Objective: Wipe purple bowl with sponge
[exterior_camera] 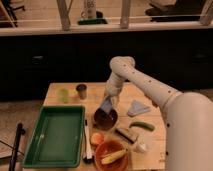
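The purple bowl (105,119) sits mid-table, dark and glossy, to the right of the green tray. My gripper (109,104) hangs at the end of the white arm, right over the bowl's far rim. It is shut on the blue-grey sponge (107,105), which reaches down to the bowl's upper inner edge. The bowl's far rim is partly hidden behind the sponge and gripper.
A green tray (55,135) fills the table's left. A green cup (63,94) and a dark cup (81,91) stand at the back. A pale folded cloth (137,107), a cucumber (141,125), a brown brush (126,134) and an orange bowl with a banana (111,154) lie to the right and in front.
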Controlling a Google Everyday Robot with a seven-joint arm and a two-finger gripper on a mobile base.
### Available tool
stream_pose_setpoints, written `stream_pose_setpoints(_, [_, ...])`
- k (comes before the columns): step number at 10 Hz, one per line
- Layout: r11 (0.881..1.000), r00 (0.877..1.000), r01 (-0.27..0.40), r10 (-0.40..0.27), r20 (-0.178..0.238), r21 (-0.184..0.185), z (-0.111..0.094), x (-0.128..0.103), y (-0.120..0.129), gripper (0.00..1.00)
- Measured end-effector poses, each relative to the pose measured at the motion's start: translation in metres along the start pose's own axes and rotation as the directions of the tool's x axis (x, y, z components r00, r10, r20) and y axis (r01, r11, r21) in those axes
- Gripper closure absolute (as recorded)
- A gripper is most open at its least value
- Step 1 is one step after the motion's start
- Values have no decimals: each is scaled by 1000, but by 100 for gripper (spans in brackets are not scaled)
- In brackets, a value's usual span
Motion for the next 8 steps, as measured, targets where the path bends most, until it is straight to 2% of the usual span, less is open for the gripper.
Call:
stream_pose_setpoints(1, [998,998,55,-55,4,-20,4,-15,1,100])
stream_pose_setpoints(3, [992,994,111,-110,16,-55,12,-36,14,100])
stream_pose_setpoints(5, [979,984,176,-174,32,-103,27,-61,32,100])
stream_pose_setpoints(6, [976,982,188,-185,34,-113,30,-66,38,100])
stream_pose_setpoints(8, [978,985,170,-167,28,-125,28,-59,60,100])
